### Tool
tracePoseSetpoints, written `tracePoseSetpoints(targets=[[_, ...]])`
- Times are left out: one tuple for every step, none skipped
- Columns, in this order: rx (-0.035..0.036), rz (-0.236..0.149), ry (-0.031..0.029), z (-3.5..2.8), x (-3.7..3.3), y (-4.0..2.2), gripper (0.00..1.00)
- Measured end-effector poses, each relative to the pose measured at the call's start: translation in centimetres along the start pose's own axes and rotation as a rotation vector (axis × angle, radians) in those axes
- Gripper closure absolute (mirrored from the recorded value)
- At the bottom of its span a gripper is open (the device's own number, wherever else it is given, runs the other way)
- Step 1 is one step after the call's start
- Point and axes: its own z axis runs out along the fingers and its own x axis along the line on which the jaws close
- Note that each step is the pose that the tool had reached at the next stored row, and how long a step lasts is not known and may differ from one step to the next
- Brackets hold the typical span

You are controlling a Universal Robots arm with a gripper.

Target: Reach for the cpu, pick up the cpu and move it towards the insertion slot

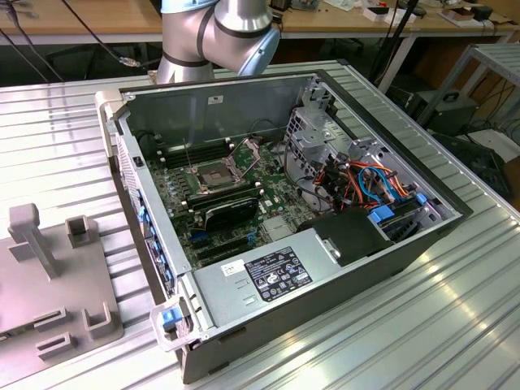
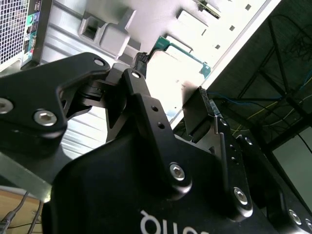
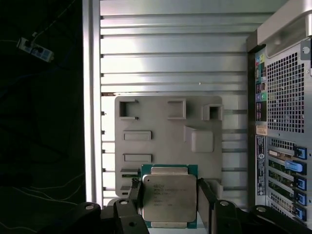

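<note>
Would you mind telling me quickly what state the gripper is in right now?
Gripper: shut on the cpu, one finger on each side of it, seen in the first wrist view.

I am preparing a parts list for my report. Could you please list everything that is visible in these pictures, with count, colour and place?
Silvery square cpu chip: one, pale silver on a green edge, between the gripper fingers, above the grey tray.
Square metal-framed insertion slot: one, silver frame with dark centre, plate hinged up, on the motherboard.
Open computer case: one, grey metal, on the table.
Black-labelled power-supply box: one, silver, at the case's near edge.
Grey plastic fixture tray: one, grey, at the exterior view's left.
Ribbed metal table: one, silver.
Robot arm: one, silver-grey, behind the case.
Gripper: one, black, around the cpu.
</note>
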Motion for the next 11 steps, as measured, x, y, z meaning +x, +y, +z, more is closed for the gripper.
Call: tracePoseSetpoints(targets=[[0.0000,0.000,0.0000,0.00,-0.05,0.00,0.45],[-0.0001,0.000,-0.0001,0.01,-0.06,0.00,0.45],[-0.0001,0.000,-0.0001,0.01,-0.07,0.00,0.45],[0.0000,0.000,0.0000,0.00,-0.07,0.00,0.45],[0.0000,0.000,0.0000,0.00,-0.08,0.00,0.45],[0.0000,0.000,0.0000,0.00,-0.09,0.00,0.45],[-0.0001,0.000,-0.0001,0.00,-0.09,0.00,0.45],[-0.0001,0.000,0.0000,0.00,-0.09,0.00,0.45],[0.0000,0.000,0.0000,0.00,-0.11,0.00,0.45],[0.0000,0.000,0.0000,0.00,-0.13,0.00,0.45],[-0.0001,0.000,-0.0002,0.01,-0.17,0.00,0.45]])
